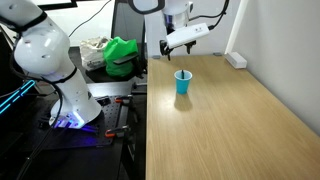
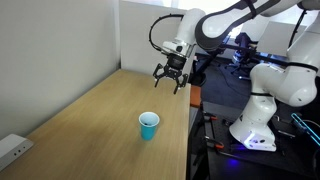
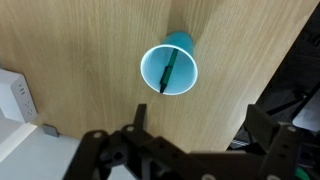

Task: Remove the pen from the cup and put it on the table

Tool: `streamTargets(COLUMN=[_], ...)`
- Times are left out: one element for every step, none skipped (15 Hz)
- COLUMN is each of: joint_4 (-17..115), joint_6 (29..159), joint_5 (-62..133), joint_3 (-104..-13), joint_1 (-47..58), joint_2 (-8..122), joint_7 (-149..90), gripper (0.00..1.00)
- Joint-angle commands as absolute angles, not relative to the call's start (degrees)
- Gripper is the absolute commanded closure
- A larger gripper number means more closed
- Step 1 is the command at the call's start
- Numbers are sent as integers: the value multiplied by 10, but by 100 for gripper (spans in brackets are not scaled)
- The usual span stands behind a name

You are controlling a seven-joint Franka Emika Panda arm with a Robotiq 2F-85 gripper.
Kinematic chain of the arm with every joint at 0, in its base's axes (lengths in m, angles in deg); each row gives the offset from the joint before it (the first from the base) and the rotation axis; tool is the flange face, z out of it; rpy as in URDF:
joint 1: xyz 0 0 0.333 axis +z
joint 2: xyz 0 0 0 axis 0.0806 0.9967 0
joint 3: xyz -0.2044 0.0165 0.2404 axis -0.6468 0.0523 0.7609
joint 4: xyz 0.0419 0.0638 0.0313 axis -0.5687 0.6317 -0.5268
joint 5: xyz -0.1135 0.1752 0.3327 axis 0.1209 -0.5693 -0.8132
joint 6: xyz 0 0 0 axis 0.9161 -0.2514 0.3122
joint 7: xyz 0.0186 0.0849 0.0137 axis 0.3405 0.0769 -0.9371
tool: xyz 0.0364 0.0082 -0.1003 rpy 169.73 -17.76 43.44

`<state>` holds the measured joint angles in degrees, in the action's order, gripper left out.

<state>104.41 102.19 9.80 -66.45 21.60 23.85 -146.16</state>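
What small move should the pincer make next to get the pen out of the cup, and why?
Probably lower the pincer toward the cup, centring on the pen. The pincer is open and hangs above the table, apart from the cup; the pen leans inside the cup, not yet grasped.

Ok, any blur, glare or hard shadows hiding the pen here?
Wrist view: cup and pen sharp, end effector dark and soft along the bottom. In both exterior views: even light, faint shadow beside the cup, some glare on the table in the first, pen too small to make out clearly.
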Motion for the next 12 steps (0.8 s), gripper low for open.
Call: streamTargets(joint_4=[1013,1008,1003,999,994,991,989,986,985,984,985,985], joint_6=[1029,1029,1028,1030,1030,1035,1042,1043,1049,1052,1055,1058], joint_5=[46,32,19,7,-5,-13,-18,-26,-32,-39,-48,-54], joint_3=[-644,-638,-632,-624,-618,-610,-601,-595,-587,-581,-574,-568], joint_1=[210,209,208,205,202,197,191,185,179,173,168,162], joint_2=[283,292,300,310,319,330,339,346,353,359,364,369], joint_7=[-1510,-1520,-1530,-1536,-1542,-1537,-1526,-1525,-1517,-1517,-1519,-1520], gripper=[0,0,0,0,0,0,0,0,2,10,12,14])
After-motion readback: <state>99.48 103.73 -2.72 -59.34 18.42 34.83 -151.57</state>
